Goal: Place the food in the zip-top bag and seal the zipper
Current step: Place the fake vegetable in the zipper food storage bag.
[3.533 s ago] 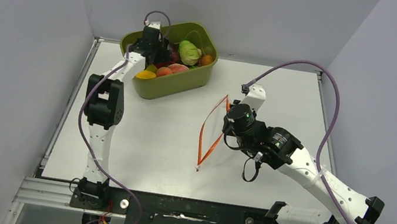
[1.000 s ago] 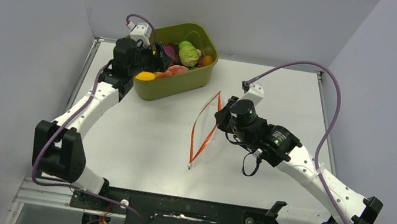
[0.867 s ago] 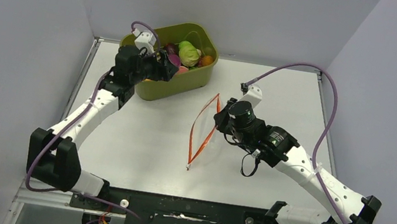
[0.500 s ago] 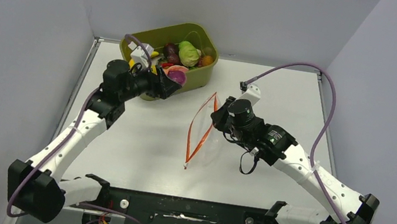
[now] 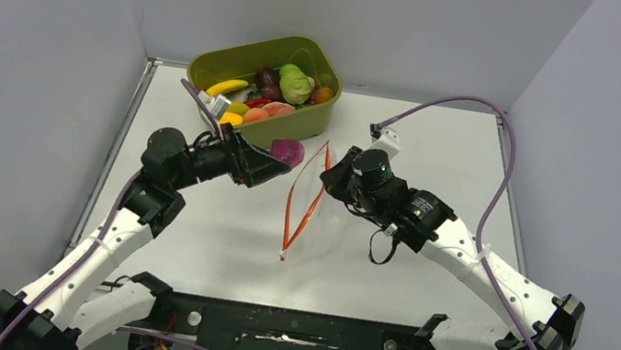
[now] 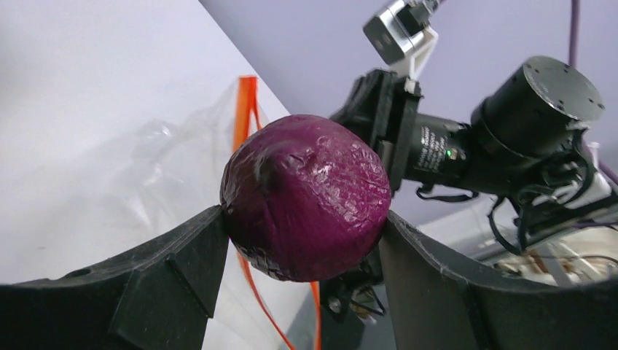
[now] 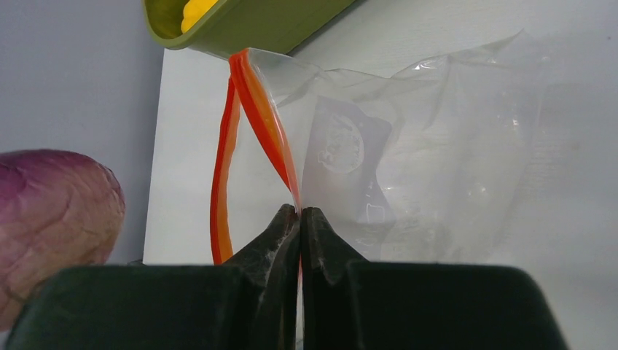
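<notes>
Left fingers [image 6: 175, 270] clamped around a purple toy vegetable [image 6: 306, 197], just beside the gaping zip-top bag [image 7: 437, 146] on the desk [image 5: 215, 226], right fingers [image 7: 273, 244] pinched tight on its red-orange zipper [image 7: 259, 109]

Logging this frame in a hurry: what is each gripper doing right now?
Left gripper: holding the purple toy food.
Right gripper: shut on the zipper of the zip-top bag.

Left arm reaches right, left gripper [image 6: 302, 222] squeezing purple food [image 5: 288, 150]. Right arm reaches left, right gripper [image 7: 300, 219] pinched shut, maybe on zipper [image 7: 262, 117].
</notes>
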`<state>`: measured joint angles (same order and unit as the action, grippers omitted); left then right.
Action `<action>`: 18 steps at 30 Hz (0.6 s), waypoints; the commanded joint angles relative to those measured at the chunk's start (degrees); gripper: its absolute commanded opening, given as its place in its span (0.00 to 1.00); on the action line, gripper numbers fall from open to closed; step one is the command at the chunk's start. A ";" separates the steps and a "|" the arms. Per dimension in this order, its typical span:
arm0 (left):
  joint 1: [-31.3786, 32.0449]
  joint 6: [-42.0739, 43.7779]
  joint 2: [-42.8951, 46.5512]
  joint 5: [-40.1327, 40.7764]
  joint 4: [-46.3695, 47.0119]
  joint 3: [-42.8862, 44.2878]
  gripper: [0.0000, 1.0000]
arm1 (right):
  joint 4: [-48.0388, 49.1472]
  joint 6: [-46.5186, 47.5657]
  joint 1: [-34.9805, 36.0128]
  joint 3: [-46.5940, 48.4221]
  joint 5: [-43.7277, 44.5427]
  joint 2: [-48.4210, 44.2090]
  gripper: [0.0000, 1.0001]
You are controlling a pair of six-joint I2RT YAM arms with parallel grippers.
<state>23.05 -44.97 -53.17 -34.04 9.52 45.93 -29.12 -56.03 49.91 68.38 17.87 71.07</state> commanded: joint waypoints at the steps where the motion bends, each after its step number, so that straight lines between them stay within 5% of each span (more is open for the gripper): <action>1: 2.15 -7.98 1.59 -4.01 9.55 -2.33 0.29 | 5.33 -1.66 -0.35 1.71 -1.88 -0.08 0.00; 11: 7.14 -13.15 1.50 -1.96 19.27 -6.85 0.28 | 9.46 -2.55 -0.32 1.93 -5.51 0.58 0.00; 18: 8.74 -10.91 0.52 0.81 15.99 -6.55 0.28 | 10.01 -3.12 -0.34 1.07 -5.46 0.30 0.00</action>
<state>31.14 -57.23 -52.45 -35.11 23.99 38.59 -22.94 -58.37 49.84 68.38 12.84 71.18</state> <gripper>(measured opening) 0.684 0.028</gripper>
